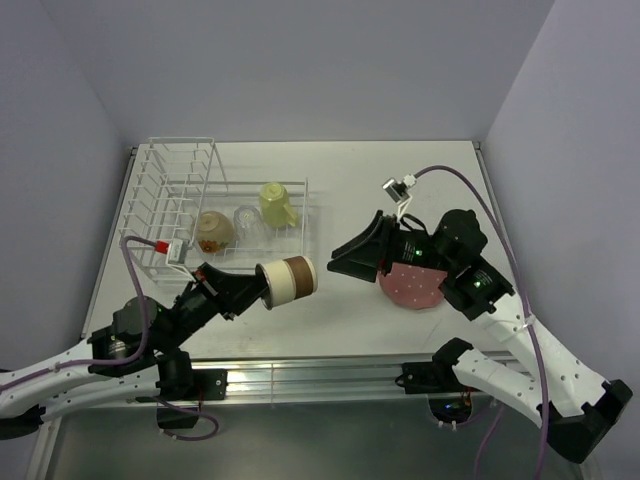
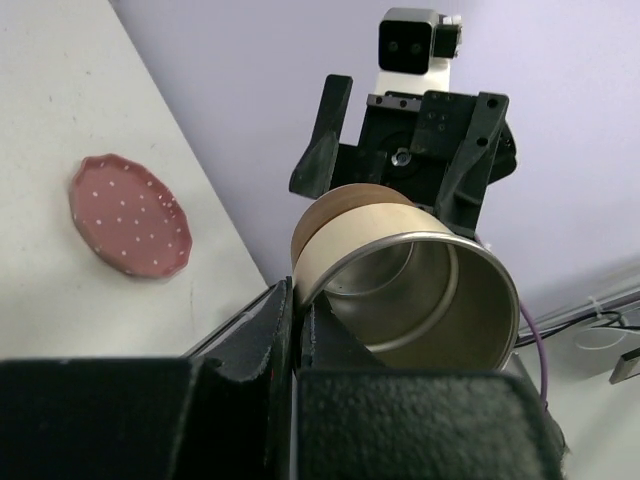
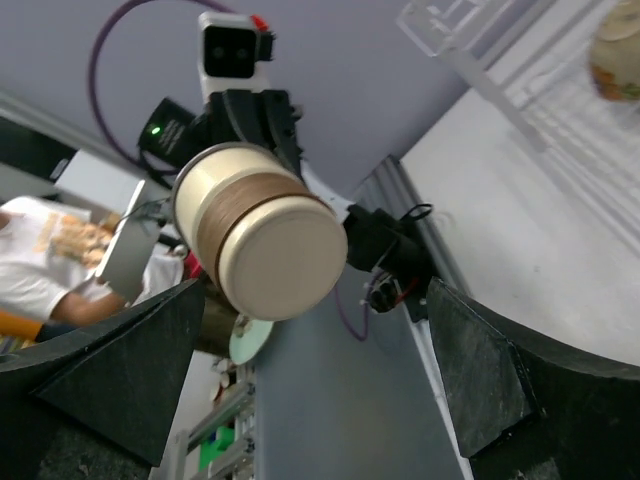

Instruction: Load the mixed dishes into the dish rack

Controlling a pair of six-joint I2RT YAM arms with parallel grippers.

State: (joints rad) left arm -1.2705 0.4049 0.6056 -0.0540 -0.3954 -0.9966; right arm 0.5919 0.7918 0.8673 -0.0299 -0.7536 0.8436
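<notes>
— So, what is the room like?

— A white counter (image 1: 350, 190) boxed in by plain lilac-grey walls (image 1: 300, 70), with a metal rail (image 1: 330, 370) along its near edge.

— Any writing?

— Only an orange print on a white T-shirt (image 3: 40, 250) at the edge of the right wrist view, too blurred to read.

— Where are the dishes?

— The white wire rack (image 1: 170, 190) stands at the back left. Its low basket holds the bowl (image 1: 212, 230), the glass (image 1: 247, 222) and the mug (image 1: 276, 204) in a row. The pink dotted plate (image 2: 130, 215) lies flat on the counter, partly under the right arm.

— And the cup?

— The cup (image 1: 288, 280) is in the air over the near counter, just off the rack's near right corner. It is tipped on its side, with its steel mouth facing the left wrist and its cream base facing right.

— What grips it?

— The left tool (image 2: 297, 320) is clenched on its rim, with the wall pinched between the fingers.

— And the other one?

— The right tool (image 3: 315, 290) is released, its fingers spread wide. It faces the cup's base from close by and is apart from it.
</notes>
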